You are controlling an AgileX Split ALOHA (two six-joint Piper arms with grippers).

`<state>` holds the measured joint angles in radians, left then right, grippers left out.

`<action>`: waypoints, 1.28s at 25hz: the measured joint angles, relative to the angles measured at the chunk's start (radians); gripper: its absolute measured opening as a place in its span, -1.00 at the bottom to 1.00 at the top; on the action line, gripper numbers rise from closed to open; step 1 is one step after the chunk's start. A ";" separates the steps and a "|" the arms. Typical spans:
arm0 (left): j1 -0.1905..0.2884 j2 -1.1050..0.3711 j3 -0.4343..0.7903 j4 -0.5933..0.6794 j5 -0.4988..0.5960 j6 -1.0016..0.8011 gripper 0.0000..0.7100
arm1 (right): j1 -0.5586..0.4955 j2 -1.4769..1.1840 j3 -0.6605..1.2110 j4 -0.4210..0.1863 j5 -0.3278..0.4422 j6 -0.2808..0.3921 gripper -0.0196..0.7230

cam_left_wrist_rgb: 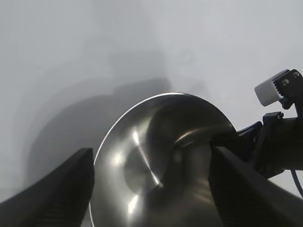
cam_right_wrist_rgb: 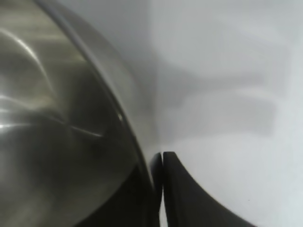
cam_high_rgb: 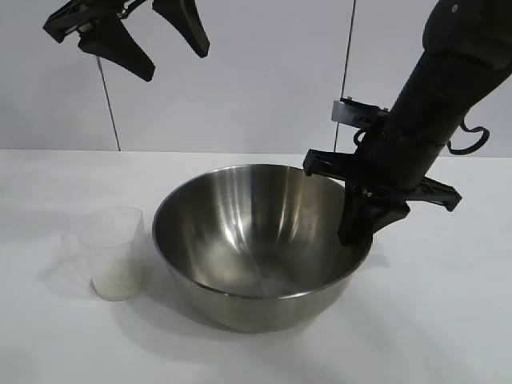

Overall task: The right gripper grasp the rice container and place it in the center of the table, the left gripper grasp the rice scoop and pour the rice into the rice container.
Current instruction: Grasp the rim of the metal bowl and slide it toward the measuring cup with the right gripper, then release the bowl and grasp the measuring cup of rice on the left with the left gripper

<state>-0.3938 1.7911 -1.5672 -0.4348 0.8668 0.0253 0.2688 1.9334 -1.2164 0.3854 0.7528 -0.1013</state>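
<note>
- A plain white table (cam_high_rgb: 448, 320) fills the scene, seen from a camera facing two black robot arms.
- A large shiny steel bowl (cam_high_rgb: 256, 240) sits upright near the middle of the table, empty inside as far as can be seen.
- The right gripper (cam_high_rgb: 357, 228) reaches steeply down at the bowl's rim, on the side towards the right arm. One finger is inside the bowl, the other outside, so the rim runs between them. In the right wrist view the two fingers (cam_right_wrist_rgb: 189, 189) sit almost together with the thin wall of the bowl (cam_right_wrist_rgb: 71, 118) in the slit. Whether they are clamped firmly or starting to let go cannot be told.
- The left gripper (cam_high_rgb: 152, 40) hangs high above the table at the back, on the left arm's side, fingers spread wide and holding nothing.
- A small clear plastic cup (cam_high_rgb: 114, 252) stands upright on the table just beside the bowl, on the left arm's side. It lies below the left gripper and nearer the camera, so the left arm is the closer one to it.
- A low layer of white rice (cam_high_rgb: 118, 284) lies in the bottom of the cup.
- Hard to make out: the cup's side handle blends into the white table, so its direction is unclear. The cup does not show in either wrist view. The outer right finger is largely hidden behind the bowl wall.
</note>
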 joint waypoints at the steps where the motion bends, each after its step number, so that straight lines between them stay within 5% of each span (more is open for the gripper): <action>1: 0.000 0.000 0.000 0.000 0.000 0.000 0.41 | 0.000 -0.001 0.000 0.001 0.010 0.000 -0.53; 5: 0.000 0.000 0.000 0.000 0.000 0.000 0.41 | 0.000 -0.001 0.000 0.001 0.028 0.009 0.26; 8: 0.000 0.000 0.000 0.000 0.000 0.000 0.41 | 0.000 -0.006 -0.003 -0.007 0.046 0.025 0.46; 19: 0.000 0.000 0.000 0.000 -0.003 0.000 0.41 | -0.153 -0.167 -0.063 -0.092 0.232 0.056 0.50; 32: 0.000 0.000 0.000 0.024 0.006 0.022 0.41 | -0.305 -0.371 -0.063 -0.105 0.340 0.049 0.46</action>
<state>-0.3938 1.7911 -1.5672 -0.4105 0.8730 0.0473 -0.0362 1.5623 -1.2791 0.2801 1.0928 -0.0522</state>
